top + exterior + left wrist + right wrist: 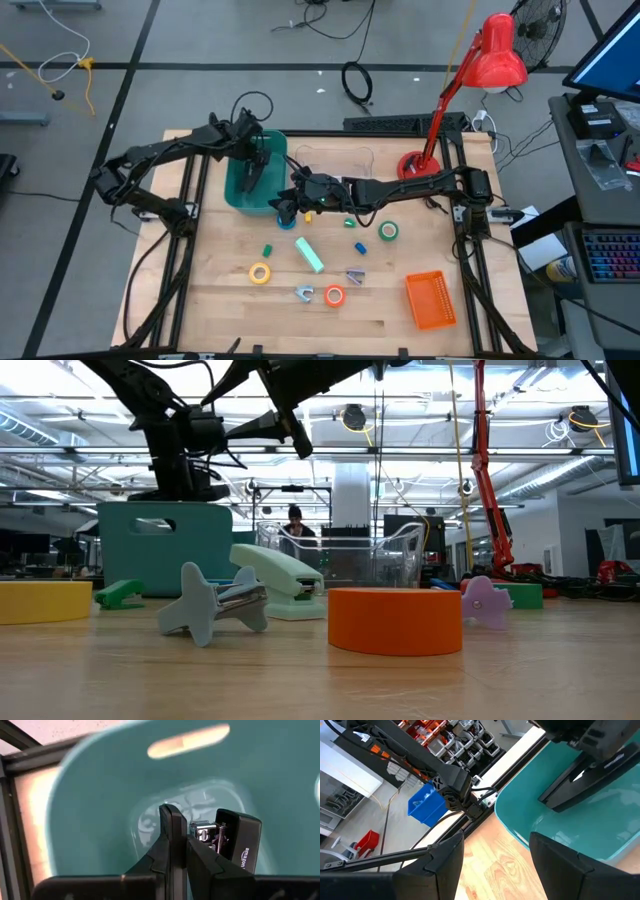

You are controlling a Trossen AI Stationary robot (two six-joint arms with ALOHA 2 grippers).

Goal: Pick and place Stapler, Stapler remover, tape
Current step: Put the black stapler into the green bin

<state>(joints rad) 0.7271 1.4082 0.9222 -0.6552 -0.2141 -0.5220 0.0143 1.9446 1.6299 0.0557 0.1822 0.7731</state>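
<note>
Left gripper [186, 837] sits inside the teal plastic bin [236, 192], fingers together on a black stapler [239, 840], which I hold just above the bin floor. Right gripper [495, 847] hangs spread and empty over the bin's near rim. Beyond it on the wooden table [220, 290] lie the mint-green stapler [309, 254], grey staple remover [304, 293], and yellow [260, 273], orange [334, 296] and green [388, 231] tape rolls. I judge most of the task remains.
</note>
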